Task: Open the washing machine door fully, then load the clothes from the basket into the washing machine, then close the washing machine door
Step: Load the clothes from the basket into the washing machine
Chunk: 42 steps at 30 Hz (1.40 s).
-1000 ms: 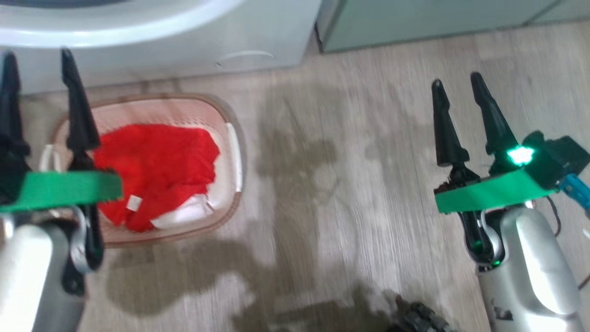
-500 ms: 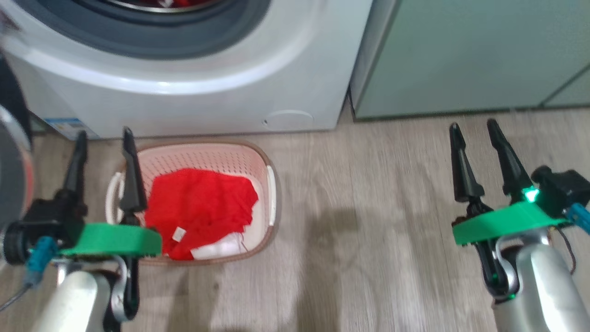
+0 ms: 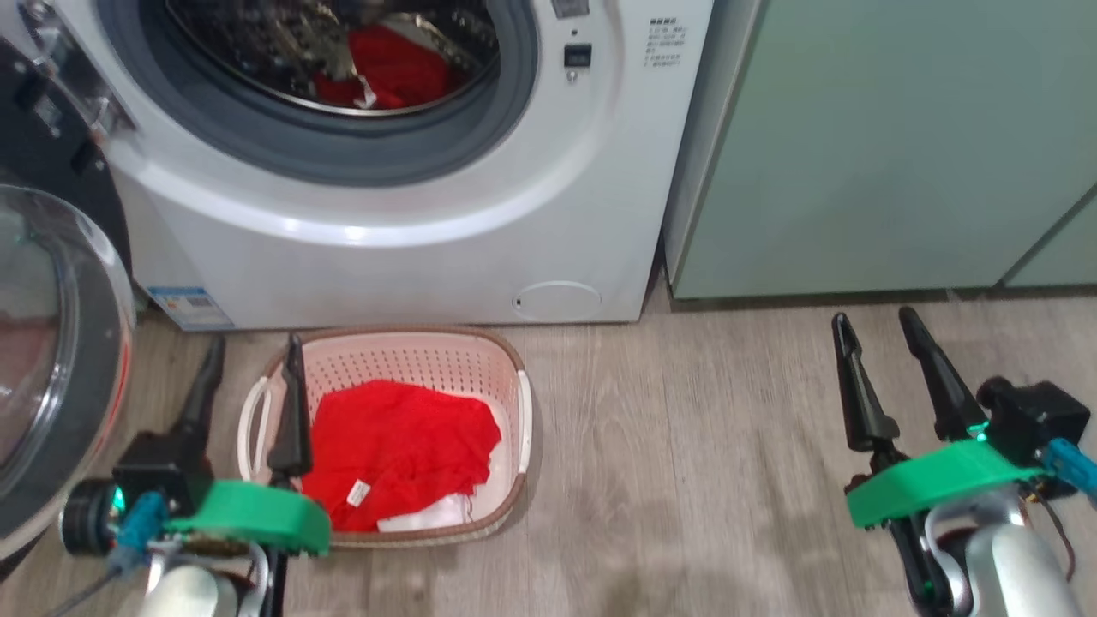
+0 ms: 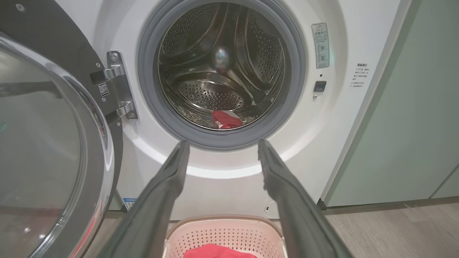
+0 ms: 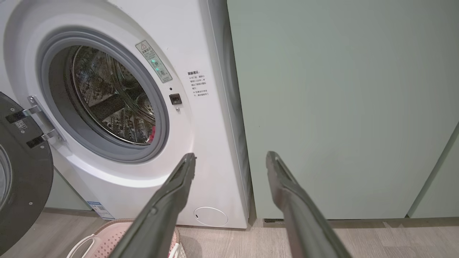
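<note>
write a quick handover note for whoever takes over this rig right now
Left pincer: open, empty, by the basket.
Right pincer: open, empty, above the floor.
Washing machine door: swung open at the left.
Done: door open, one red garment in the drum.
Left: load the red cloth and white cloth from the basket, then shut the door.

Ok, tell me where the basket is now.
In the head view, the basket sits on the floor at lower left, just in front of the washing machine, by the left gripper.
</note>
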Motion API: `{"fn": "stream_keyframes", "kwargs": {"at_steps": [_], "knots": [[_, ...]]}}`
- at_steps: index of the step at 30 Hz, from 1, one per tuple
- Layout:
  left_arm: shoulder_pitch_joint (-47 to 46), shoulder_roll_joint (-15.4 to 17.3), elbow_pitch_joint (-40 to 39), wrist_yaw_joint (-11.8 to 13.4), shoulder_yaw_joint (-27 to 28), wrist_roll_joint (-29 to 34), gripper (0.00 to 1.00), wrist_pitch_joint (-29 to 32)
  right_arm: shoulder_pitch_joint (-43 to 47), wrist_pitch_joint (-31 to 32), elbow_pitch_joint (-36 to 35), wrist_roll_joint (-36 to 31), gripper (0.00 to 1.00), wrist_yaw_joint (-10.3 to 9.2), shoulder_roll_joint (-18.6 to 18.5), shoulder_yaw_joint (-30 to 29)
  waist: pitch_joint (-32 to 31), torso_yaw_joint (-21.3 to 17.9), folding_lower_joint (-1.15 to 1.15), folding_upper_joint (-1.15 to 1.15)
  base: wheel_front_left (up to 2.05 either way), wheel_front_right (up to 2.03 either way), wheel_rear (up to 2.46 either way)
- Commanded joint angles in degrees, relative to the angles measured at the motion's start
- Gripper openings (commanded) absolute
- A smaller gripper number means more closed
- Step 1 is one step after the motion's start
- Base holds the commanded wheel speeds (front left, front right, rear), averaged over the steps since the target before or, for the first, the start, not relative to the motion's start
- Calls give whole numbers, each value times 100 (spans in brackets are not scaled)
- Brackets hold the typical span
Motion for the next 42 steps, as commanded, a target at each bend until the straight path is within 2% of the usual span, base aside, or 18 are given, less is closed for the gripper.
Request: {"fn": "stream_keyframes", "kwargs": {"at_steps": [1,16,30,36,42], "knots": [[-105,36,-142,-34,191,64,100,-30,-34,25,-254,-53,100,0,-5,90,-115,-8,1,0,0,0,0],[33,-22,-37,-160,171,162,100,-30,147,210,-488,-130,100,0,-5,42,-247,-16,1,0,0,0,0],[-33,-20,-45,-130,201,224,100,-30,97,147,-454,-84,100,0,-5,59,-154,-7,1,0,0,0,0],[-341,-3,-90,-140,200,315,100,-30,-19,151,-557,-102,100,0,-5,51,225,26,1,0,0,0,0],[-1257,-13,500,-314,104,367,100,6,-373,162,-763,-171,100,0,-5,71,1073,-67,1,0,0,0,0]]}}
